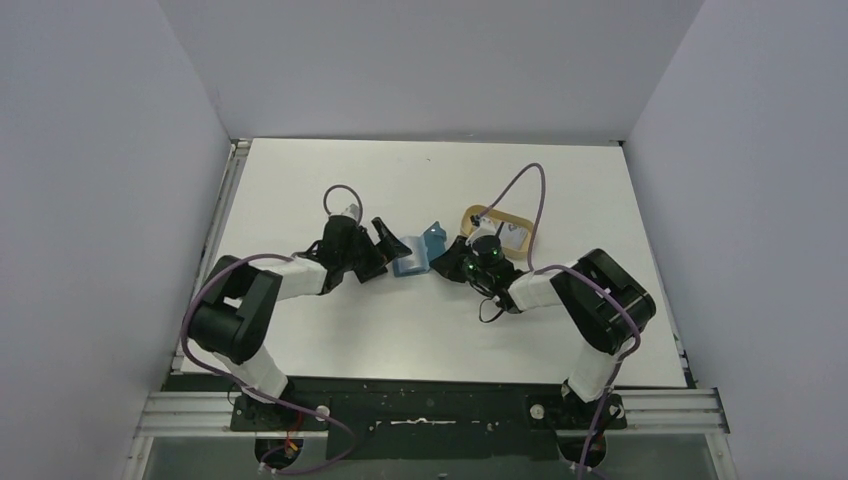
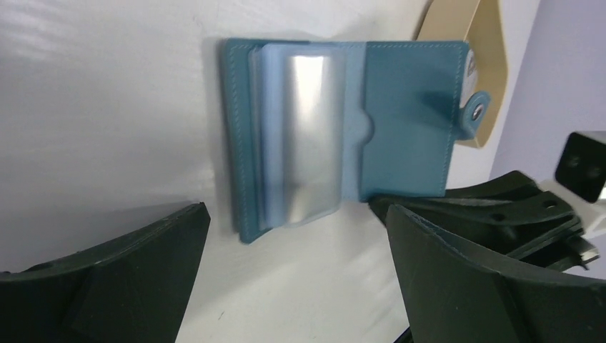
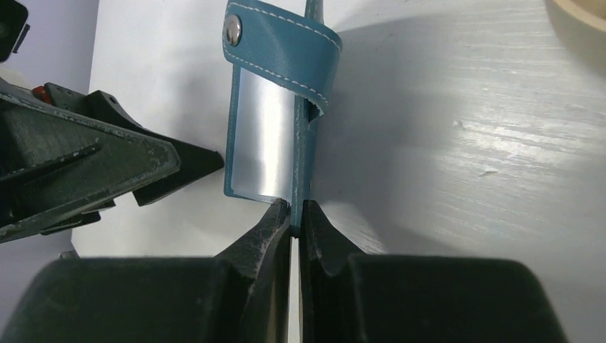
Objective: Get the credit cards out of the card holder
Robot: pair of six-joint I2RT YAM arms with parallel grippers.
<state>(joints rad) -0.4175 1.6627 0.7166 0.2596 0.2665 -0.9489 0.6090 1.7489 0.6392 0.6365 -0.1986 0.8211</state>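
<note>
The teal card holder [image 1: 413, 256] lies open on the white table between my grippers, one flap raised. In the left wrist view the holder [image 2: 411, 121] shows its paler inside, glossy clear sleeves [image 2: 300, 136] and the snap tab [image 2: 477, 107]. No credit card can be made out; the sleeves glare. My left gripper [image 2: 296, 211] is open and empty, its fingers [image 2: 136, 279] just short of the holder's near edge. My right gripper [image 3: 296, 211] is shut on the edge of the raised flap [image 3: 271, 107] and holds it upright.
A tan oval tray [image 1: 500, 225] sits just behind the right gripper and also shows in the left wrist view [image 2: 493, 78]. White walls enclose the table on three sides. The left gripper's fingers [image 3: 93, 164] show in the right wrist view.
</note>
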